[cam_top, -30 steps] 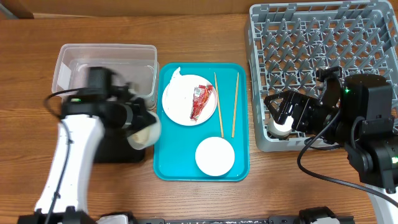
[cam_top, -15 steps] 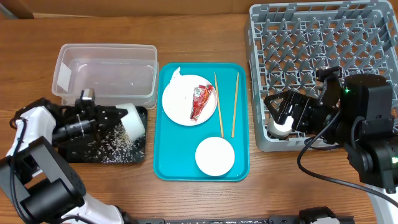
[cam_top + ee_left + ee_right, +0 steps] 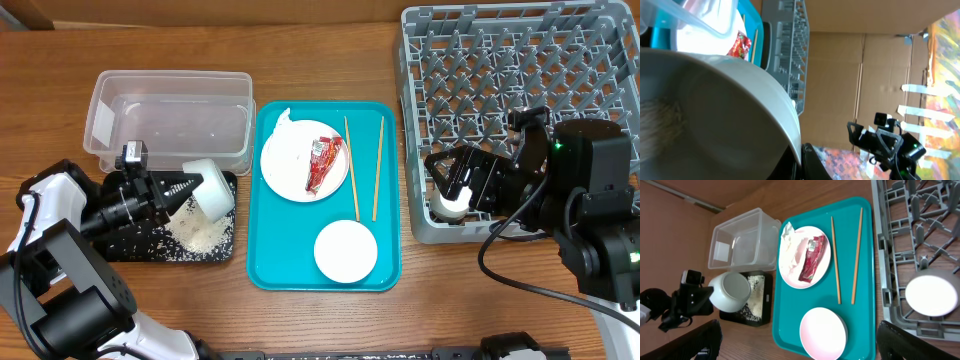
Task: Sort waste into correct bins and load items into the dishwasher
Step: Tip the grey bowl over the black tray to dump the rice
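Pour stream from 0.5 s ago stopped: loose white rice grains now heaped in shallow black rectangular tray. Left gripper clamped on tipped pale pinkish-white bowl above the tray. Right gripper fingers apart at small white cup, which sits in grey plastic dish rack.

White-shelled left arm with black joints, a thin black cable along its side and a black wrist unit topped by a small grey camera block. Right arm boxy and all black, marked by a green indicator light and trailing a looping black cable. Right jaws matt black, blunt-edged in the wrist view.
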Action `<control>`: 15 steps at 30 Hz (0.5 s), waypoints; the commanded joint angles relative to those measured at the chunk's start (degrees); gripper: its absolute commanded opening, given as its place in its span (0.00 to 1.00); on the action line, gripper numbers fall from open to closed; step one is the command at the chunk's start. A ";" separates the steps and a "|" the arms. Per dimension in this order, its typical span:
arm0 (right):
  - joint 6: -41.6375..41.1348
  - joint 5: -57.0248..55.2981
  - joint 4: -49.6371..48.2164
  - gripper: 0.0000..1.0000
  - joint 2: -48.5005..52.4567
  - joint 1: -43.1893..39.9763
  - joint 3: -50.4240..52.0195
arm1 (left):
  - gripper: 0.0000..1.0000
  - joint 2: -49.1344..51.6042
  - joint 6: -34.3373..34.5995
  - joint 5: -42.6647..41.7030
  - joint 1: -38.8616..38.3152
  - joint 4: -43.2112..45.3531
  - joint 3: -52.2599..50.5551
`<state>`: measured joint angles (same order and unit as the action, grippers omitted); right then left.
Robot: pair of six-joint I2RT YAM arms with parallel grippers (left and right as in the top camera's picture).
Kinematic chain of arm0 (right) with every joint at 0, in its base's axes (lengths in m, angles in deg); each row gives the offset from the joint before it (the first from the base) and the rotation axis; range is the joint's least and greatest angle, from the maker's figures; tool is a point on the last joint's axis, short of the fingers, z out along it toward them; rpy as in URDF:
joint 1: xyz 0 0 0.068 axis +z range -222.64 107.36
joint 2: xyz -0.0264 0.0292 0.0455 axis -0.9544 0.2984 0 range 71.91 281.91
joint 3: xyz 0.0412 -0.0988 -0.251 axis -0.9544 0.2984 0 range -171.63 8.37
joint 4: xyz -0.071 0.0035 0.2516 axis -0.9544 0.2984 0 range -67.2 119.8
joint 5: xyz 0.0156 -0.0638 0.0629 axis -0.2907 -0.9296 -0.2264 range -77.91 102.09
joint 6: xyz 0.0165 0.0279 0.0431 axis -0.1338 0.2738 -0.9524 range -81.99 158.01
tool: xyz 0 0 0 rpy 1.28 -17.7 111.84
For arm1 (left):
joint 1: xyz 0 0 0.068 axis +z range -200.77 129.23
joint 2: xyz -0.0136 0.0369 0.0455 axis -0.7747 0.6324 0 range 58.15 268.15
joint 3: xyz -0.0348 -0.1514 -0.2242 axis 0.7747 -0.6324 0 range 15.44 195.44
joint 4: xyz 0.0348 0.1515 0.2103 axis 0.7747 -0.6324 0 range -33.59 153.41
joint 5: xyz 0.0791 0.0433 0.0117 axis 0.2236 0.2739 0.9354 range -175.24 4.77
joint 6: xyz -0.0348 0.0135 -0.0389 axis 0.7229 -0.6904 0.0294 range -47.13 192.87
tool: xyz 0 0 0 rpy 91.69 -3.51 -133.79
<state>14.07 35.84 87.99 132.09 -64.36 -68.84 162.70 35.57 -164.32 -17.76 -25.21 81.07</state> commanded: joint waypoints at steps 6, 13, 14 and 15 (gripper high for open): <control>0.35 0.35 -0.20 1.00 -0.07 -0.15 -0.63 | 0.04 0.00 -18.03 -3.82 0.48 -2.47 0.15; 0.35 0.35 -0.13 1.00 -0.07 -0.15 -0.63 | 0.04 0.07 -11.30 -2.60 0.33 -0.63 0.15; 0.37 0.35 -0.09 1.00 -0.07 -0.15 -0.63 | 0.04 -0.07 -12.57 -2.82 0.22 -2.64 0.15; 0.35 0.35 0.02 1.00 -0.07 -0.15 -0.63 | 0.04 -0.13 -17.44 -2.99 0.17 -4.09 0.17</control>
<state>14.07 35.86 88.08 132.18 -64.36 -68.84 162.74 24.45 -165.83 -17.72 -26.63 81.07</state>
